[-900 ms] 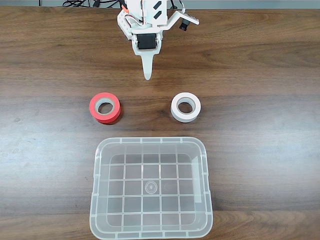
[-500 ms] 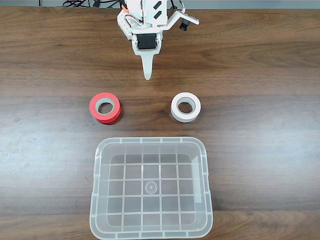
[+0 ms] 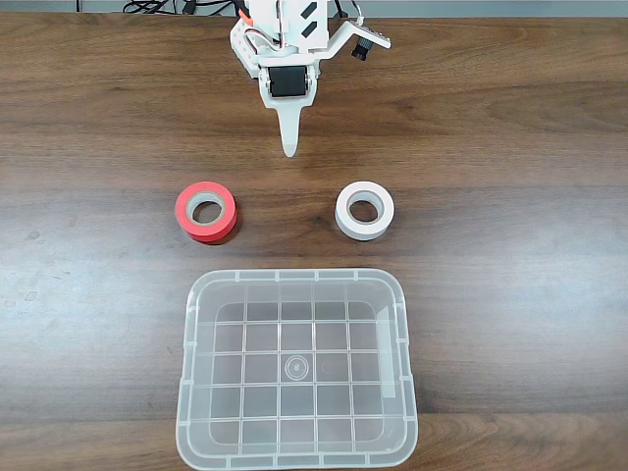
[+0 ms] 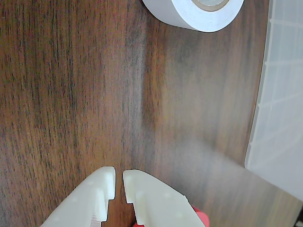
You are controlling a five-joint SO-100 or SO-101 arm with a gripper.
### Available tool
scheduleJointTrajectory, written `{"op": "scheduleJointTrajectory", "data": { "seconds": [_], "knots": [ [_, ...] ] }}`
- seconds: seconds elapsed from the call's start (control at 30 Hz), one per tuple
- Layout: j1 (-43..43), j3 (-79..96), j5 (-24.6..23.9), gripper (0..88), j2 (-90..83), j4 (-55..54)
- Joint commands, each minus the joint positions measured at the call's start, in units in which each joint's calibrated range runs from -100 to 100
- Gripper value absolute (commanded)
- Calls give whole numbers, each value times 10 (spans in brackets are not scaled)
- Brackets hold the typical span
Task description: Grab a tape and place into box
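The white tape point(image 3: 365, 210) lies flat on the wooden table, right of centre in the fixed view; the wrist view cuts it off at the top edge point(image 4: 194, 13). The clear box point(image 3: 296, 369) stands empty near the front edge, and its wall shows at the right of the wrist view point(image 4: 279, 109). My gripper point(image 3: 289, 147) hangs at the back of the table, above and between the two rolls, touching neither. In the wrist view its white fingertips point(image 4: 119, 182) stand almost together with nothing between them.
A red tape roll with a grey core point(image 3: 206, 210) lies left of the white one; a sliver of it point(image 4: 201, 217) peeks from behind a finger in the wrist view. Cables run along the table's back edge point(image 3: 157, 8). Bare wood point(image 3: 510, 245) surrounds everything.
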Motion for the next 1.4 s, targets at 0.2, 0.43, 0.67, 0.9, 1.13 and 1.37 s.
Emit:
{"op": "scheduleJointTrajectory", "data": {
  "seconds": [0.2,0.43,0.67,0.9,1.13,1.37],
  "knots": [
    [-3,7,-2,13,-9,-57],
    [-3,10,1,13,-9,-145],
    [-92,-6,13,13,-3,-137],
    [-186,-28,30,13,-2,-102],
    [-185,-29,39,13,-1,-86],
    [-144,-88,41,13,72,-101]
  ]
}}
